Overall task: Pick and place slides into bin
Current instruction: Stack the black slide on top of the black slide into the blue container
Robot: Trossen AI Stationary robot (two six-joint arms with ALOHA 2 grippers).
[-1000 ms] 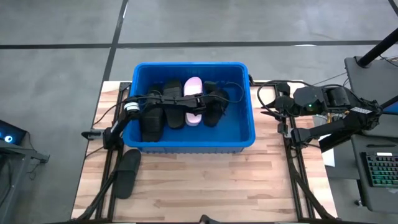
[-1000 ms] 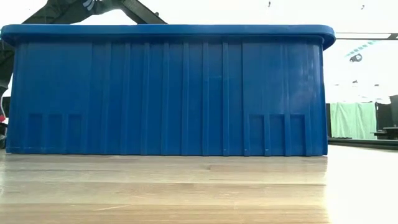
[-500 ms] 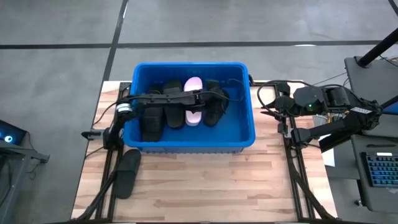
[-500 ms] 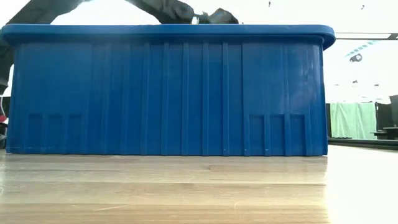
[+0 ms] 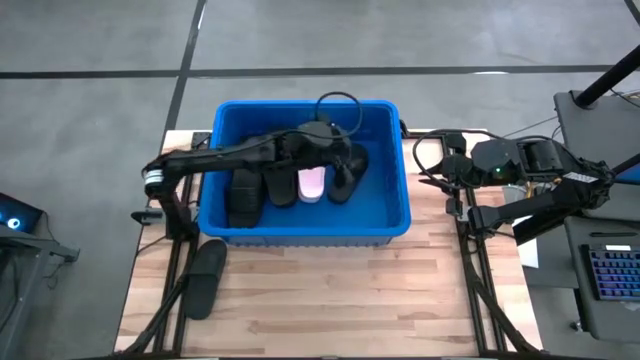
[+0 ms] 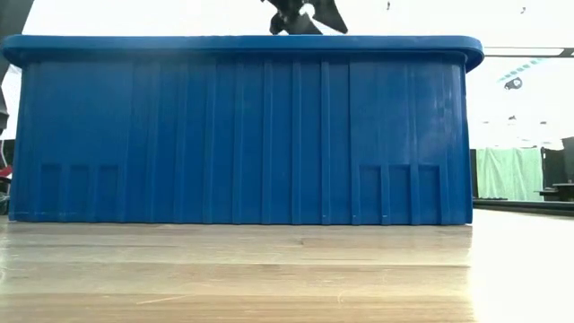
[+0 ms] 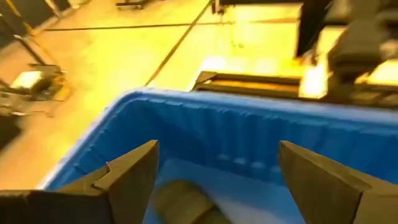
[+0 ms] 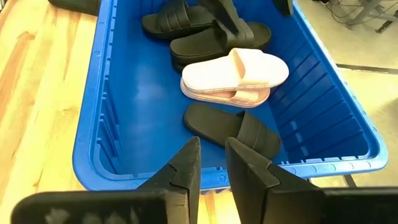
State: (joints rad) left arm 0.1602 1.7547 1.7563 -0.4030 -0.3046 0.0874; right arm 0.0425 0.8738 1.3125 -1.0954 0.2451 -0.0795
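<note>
A light wooden table (image 5: 330, 290) stands on grey concrete floor (image 5: 100, 60) crossed by dark lines. A green curtain (image 6: 507, 173) hangs far back.

Blue bin (image 5: 400, 215) at worktop 12 o'clock, holding black slides (image 5: 245, 195) beside a stacked pale pink pair (image 8: 235, 76), soles down. One black slide (image 5: 204, 279) lies outside at 7 o'clock.

Wood-slat table top (image 5: 330, 290), grey floor (image 5: 90, 90) w/ dark seam lines, keyboard (image 5: 612, 275) at far right edge
</note>
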